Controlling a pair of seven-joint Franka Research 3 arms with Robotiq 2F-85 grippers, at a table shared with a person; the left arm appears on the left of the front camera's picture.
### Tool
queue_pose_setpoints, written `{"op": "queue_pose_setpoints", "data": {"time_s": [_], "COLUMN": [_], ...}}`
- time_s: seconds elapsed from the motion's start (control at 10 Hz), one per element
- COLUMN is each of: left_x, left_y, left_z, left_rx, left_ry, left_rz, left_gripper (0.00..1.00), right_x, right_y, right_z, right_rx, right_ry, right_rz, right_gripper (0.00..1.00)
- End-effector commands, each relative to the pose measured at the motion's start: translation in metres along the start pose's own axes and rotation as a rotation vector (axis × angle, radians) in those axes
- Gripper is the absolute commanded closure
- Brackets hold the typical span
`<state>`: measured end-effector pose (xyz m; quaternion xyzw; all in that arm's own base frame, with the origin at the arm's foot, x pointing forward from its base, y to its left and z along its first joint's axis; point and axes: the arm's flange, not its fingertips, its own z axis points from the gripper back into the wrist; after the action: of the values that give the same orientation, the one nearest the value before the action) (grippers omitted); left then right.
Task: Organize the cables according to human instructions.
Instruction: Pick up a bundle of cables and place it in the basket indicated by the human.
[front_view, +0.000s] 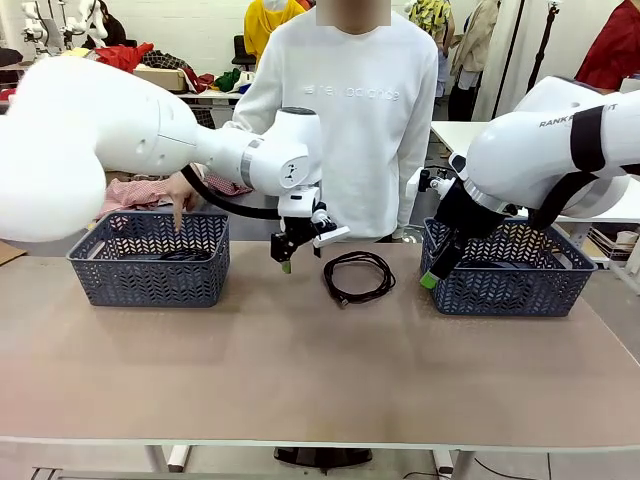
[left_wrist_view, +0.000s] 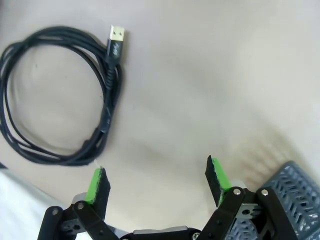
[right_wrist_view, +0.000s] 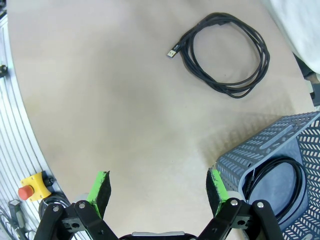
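Observation:
One coiled black cable lies on the table between two grey baskets. In the left wrist view this cable sits up and to the left, with a gold USB plug. My left gripper hovers just left of it, open and holding nothing. My right gripper is open by the right basket's near-left corner, also bare. The loose cable lies far from it. Another cable rests inside that basket. A further cable lies in the left basket.
A person stands at the far side; one hand points a finger down into the left basket. A basket corner shows in the left wrist view. A red stop button on a yellow box sits at the table edge.

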<state>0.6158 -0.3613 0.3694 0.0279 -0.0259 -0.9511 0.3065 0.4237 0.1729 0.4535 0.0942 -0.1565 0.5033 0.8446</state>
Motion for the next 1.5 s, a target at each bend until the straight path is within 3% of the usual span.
{"op": "queue_pose_setpoints", "data": {"time_s": [0.0, 0.4, 0.6, 0.7, 1.1, 1.2, 1.4], "left_x": [-0.006, 0.001, 0.001, 0.009, 0.008, 0.012, 0.015], "left_y": [0.023, 0.045, 0.041, 0.038, 0.039, 0.04, 0.043], "left_z": [0.001, -0.013, -0.005, -0.019, -0.019, -0.025, -0.033], "left_rx": [-0.022, -0.038, -0.022, -0.019, -0.018, -0.007, 0.001], "left_ry": [-0.014, -0.033, -0.019, -0.044, -0.041, -0.007, -0.02], "left_rz": [-0.097, -0.186, -0.075, -0.158, -0.14, -0.223, -0.265], "left_gripper": [0.0, 0.0, 0.0, 0.0, 0.0, 0.0, 0.0], "right_x": [0.0, 0.0, 0.0, 0.0, 0.0, 0.0, 0.0], "right_y": [0.001, 0.001, 0.001, 0.001, 0.001, 0.001, 0.001], "right_z": [0.0, 0.0, 0.0, 0.0, 0.0, 0.0, 0.0], "right_rx": [-0.002, -0.002, -0.002, -0.002, -0.002, -0.002, -0.002], "right_ry": [-0.002, -0.002, -0.002, -0.002, -0.002, -0.002, -0.002], "right_rz": [-0.007, -0.007, -0.007, -0.007, -0.007, -0.007, -0.007], "right_gripper": [0.0, 0.0, 0.0, 0.0, 0.0, 0.0, 0.0]}}
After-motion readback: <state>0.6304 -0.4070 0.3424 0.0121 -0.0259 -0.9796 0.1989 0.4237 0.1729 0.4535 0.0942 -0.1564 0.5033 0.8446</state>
